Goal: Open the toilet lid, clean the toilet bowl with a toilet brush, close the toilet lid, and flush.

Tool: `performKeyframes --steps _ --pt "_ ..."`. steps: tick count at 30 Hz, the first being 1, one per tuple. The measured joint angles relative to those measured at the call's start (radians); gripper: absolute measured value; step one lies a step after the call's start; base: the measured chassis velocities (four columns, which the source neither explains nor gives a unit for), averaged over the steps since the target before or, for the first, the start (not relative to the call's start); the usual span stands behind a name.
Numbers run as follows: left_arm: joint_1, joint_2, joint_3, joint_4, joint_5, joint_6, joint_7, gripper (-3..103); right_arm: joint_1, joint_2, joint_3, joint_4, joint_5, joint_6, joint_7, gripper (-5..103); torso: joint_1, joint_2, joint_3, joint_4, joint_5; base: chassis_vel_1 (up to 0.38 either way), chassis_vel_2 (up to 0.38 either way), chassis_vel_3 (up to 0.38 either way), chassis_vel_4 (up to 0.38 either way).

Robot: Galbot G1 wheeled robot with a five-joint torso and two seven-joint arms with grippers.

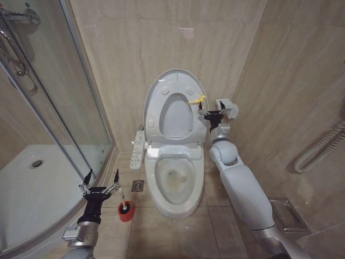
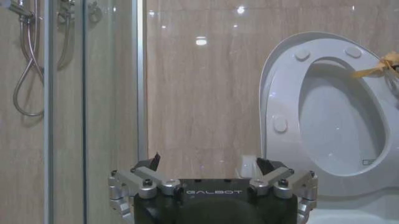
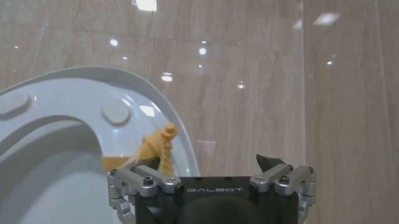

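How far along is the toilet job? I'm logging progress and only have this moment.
Done: the lid stands raised against the wall, the stained bowl exposed. In hand: the right gripper is open beside the lid's yellow tag; the left gripper, open, hovers near the brush in its red cup on the floor. Left: brushing, closing, flushing.

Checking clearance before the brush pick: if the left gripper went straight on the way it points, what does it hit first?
Probably the beige wall, between the shower glass and the raised toilet lid. The open left gripper has nothing nearer ahead; depth unclear.
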Motion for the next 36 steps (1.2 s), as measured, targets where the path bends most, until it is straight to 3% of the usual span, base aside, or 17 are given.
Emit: performKeyframes --steps 21,36 --pt "0.000 0.000 0.000 0.000 0.000 0.000 0.000 100 -0.229 -0.109 0.080 0.235 0.095 -0.015 -0.015 100 0.000 0.000 0.000 -0.0002 0.0001 0.000 0.000 0.000 0.000" --pt "0.000 0.000 0.000 0.000 0.000 0.000 0.000 100 -0.339 -0.089 0.130 0.345 0.112 -0.028 0.011 100 0.000 0.000 0.000 0.0002 -0.0002 0.000 0.000 0.000 0.000"
